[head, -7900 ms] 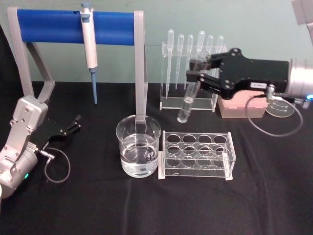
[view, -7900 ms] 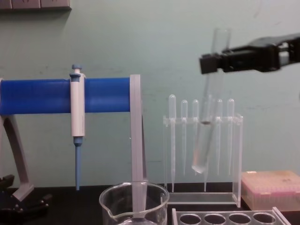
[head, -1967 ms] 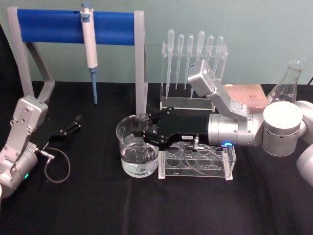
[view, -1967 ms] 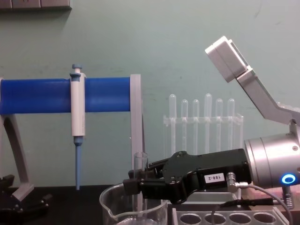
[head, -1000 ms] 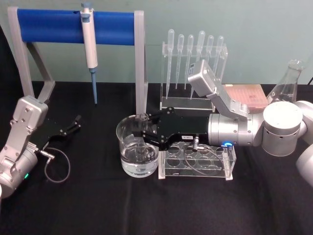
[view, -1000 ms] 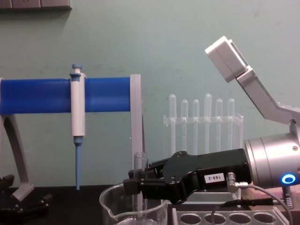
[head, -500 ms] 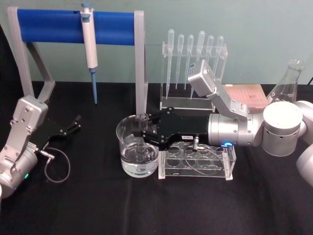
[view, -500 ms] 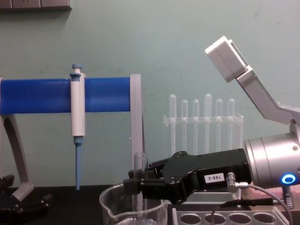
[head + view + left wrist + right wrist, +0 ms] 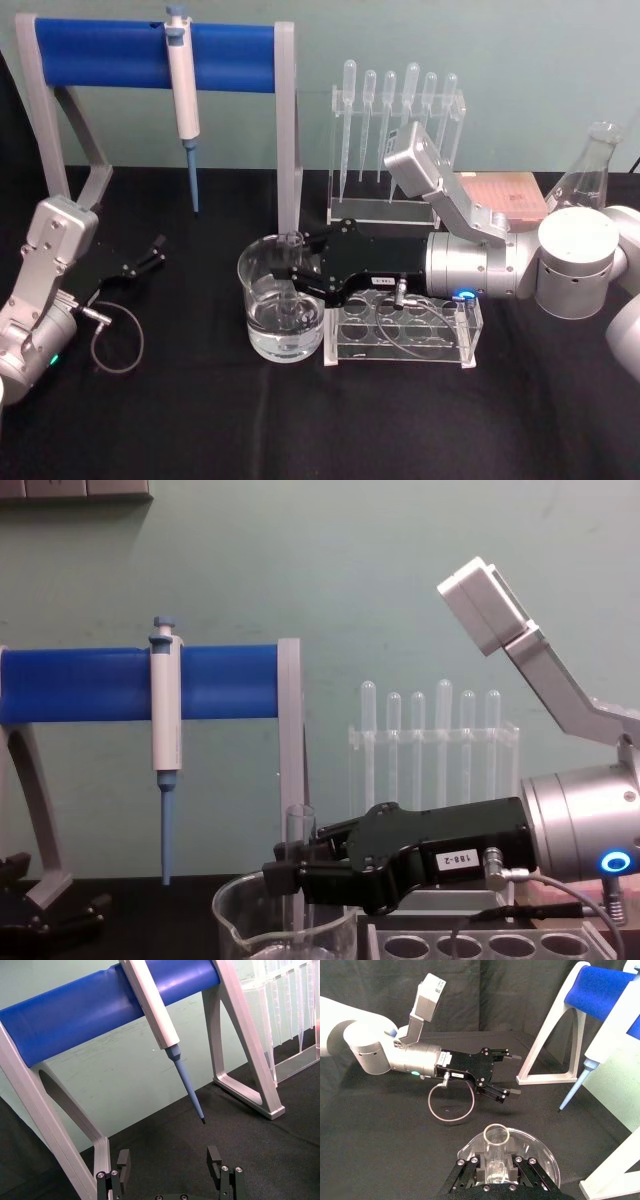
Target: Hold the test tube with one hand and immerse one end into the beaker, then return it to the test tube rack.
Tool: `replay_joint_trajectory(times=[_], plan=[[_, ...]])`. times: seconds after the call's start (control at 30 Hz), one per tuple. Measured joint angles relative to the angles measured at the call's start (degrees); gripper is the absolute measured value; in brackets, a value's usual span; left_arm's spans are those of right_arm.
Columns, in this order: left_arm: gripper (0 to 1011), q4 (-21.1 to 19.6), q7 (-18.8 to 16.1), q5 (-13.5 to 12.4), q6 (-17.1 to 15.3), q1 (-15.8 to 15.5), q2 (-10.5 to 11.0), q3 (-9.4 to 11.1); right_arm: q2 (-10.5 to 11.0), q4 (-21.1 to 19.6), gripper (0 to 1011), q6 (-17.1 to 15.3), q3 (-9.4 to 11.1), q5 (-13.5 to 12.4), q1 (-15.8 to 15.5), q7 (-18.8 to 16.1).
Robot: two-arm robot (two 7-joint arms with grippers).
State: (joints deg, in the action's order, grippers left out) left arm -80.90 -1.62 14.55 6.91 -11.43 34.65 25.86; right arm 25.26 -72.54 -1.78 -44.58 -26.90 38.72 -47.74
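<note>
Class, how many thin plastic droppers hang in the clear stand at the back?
6 droppers, side by side in one row in the clear stand at the back; none looks hidden.

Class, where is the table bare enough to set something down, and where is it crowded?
Bare: the front strip before the beaker and test tube rack, and between the left hand and beaker. Crowded: where the right hand holds the test tube in the beaker.
</note>
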Motion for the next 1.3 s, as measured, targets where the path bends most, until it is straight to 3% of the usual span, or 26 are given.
replay_joint_trajectory(times=[1.3], plan=[[1000,0.0,0.0,0.0,0.0,0.0,0.0,0.0,0.0,0.0,239,0.0,0.0,0.0,0.0,0.0]])
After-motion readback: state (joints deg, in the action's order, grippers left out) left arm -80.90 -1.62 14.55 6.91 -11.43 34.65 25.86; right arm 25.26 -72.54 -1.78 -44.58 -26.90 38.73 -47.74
